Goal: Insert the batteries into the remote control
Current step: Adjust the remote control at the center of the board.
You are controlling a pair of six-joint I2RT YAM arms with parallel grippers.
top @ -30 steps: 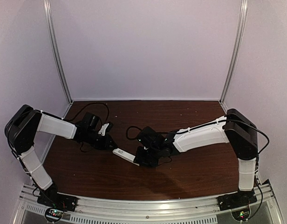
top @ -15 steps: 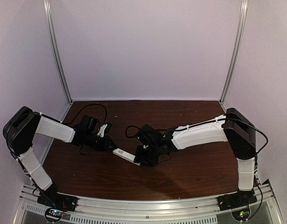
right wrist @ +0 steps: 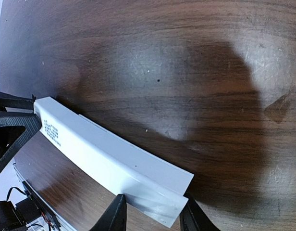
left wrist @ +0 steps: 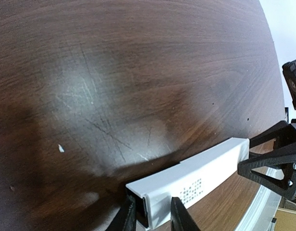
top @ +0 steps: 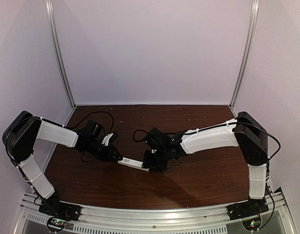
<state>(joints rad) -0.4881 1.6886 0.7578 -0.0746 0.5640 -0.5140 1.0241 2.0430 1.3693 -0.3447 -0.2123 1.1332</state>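
White plastic bar, the remote control [top: 132, 162], spans the gap between the two arms over the middle of the brown wood table [top: 198, 187].

- Right jaws: clenched on the remote's right end. In the right wrist view both fingers [right wrist: 115, 216] press its sides and the bar [right wrist: 104, 159] runs away from them to the upper left.
- Left jaws: they straddle the other end, with the fingers [left wrist: 130, 215] tight on either side of it. I can't tell whether they are actually pinching or just flanking.
- Remote's look [left wrist: 196, 178]: long, slim, rectangular section, plain white. There is a small block of grey dotted print on one side near the left-jaw end, and a lengthwise step along the top edge shows in the right wrist view.
- Hard to make out: a shadow sits under the bar, so it seems lifted, but table contact isn't clear. The battery slot face can't be identified. Both wrist views cut the fingers off at the bottom edge. In the top view the right jaws cover the bar's right end.
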